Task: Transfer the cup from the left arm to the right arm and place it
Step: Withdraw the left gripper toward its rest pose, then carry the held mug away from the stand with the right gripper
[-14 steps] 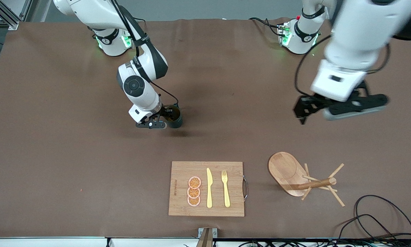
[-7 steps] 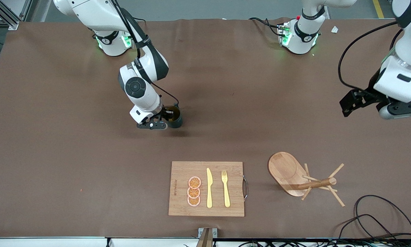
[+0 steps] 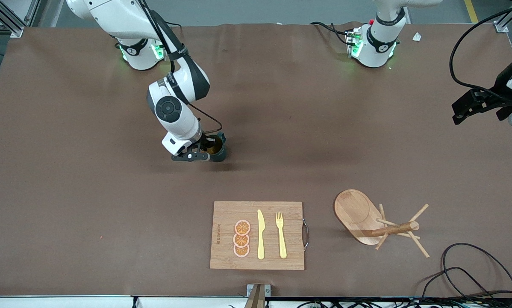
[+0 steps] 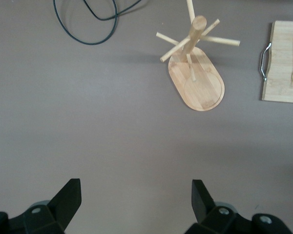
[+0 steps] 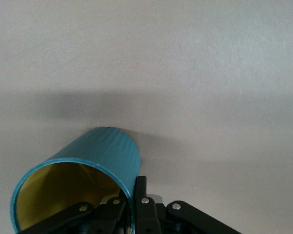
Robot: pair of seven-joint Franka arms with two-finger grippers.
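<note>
The cup (image 3: 218, 150) is a dark teal mug with a yellowish inside, in mid-table toward the right arm's end. My right gripper (image 3: 204, 149) is shut on its rim, one finger inside and one outside. In the right wrist view the cup (image 5: 105, 153) shows against the brown mat. I cannot tell if it touches the mat. My left gripper (image 3: 474, 105) is open and empty, up in the air over the left arm's end of the table. It is also open in its own wrist view (image 4: 134, 197).
A wooden cutting board (image 3: 226, 214) with orange slices, a yellow knife and a fork lies near the front camera. A wooden peg rack (image 3: 367, 218) stands beside it toward the left arm's end and shows in the left wrist view (image 4: 198, 83). Black cables (image 3: 465, 265) lie at that corner.
The left arm has swung away from mid-table out to its own end of the table. The right gripper has stayed put with the cup, which has turned slightly.
</note>
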